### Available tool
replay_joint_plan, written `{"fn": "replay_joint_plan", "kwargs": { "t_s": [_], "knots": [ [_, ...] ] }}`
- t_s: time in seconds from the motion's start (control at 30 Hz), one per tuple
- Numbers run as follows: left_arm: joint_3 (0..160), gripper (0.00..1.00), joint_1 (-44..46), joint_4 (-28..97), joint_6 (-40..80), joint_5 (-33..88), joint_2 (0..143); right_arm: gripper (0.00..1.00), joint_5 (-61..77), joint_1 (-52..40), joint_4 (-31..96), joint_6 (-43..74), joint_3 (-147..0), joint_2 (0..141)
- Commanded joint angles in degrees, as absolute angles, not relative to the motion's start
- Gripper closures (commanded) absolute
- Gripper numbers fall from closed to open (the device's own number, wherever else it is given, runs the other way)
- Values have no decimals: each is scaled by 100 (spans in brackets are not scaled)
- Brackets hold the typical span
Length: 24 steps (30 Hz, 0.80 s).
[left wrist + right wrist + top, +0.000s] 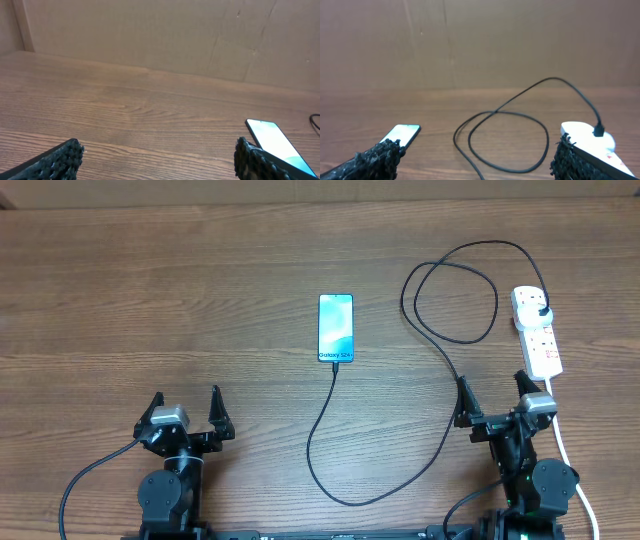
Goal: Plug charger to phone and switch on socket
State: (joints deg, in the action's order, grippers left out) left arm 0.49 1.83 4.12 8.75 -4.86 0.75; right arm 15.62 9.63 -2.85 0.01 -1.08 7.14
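Phone (336,328): lies flat near the middle of the tabletop (150,280), screen up and lit blue-teal, with the short end bearing small text turned toward the arms. Charger (333,377): a thin black cable that meets the phone at that text end. It runs from the phone toward the arms, bends round in a wide curve, climbs past the right arm, makes one loose loop to the right of the phone and ends in a black plug head (543,311). Whether the small tip is fully seated in the phone cannot be told. Socket (537,330): a white strip with small red switches, well to the right of the phone and roughly level with it, its length running toward the right arm. The plug head sits in the second outlet from its far end; the position of the switches cannot be told. Left tool (187,394): nearer the arms than the phone and off to its left, fingers spread wide, nothing between them. Right tool (490,378): to the right of the phone and nearer the arms, just short of the socket's near end, fingers likewise spread wide and holding nothing.
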Motion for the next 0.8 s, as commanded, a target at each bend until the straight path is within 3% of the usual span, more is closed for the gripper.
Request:
{"fn": "replay_joint_plan", "kwargs": {
  "t_s": [0.0, 0.77],
  "knots": [
    [27, 0, 141, 408, 746, -443, 21, 0, 860, 703, 290, 27, -45, 75],
    [27, 0, 141, 408, 749, -443, 21, 0, 541, 414, 443, 45, -47, 16]
  ]
}}
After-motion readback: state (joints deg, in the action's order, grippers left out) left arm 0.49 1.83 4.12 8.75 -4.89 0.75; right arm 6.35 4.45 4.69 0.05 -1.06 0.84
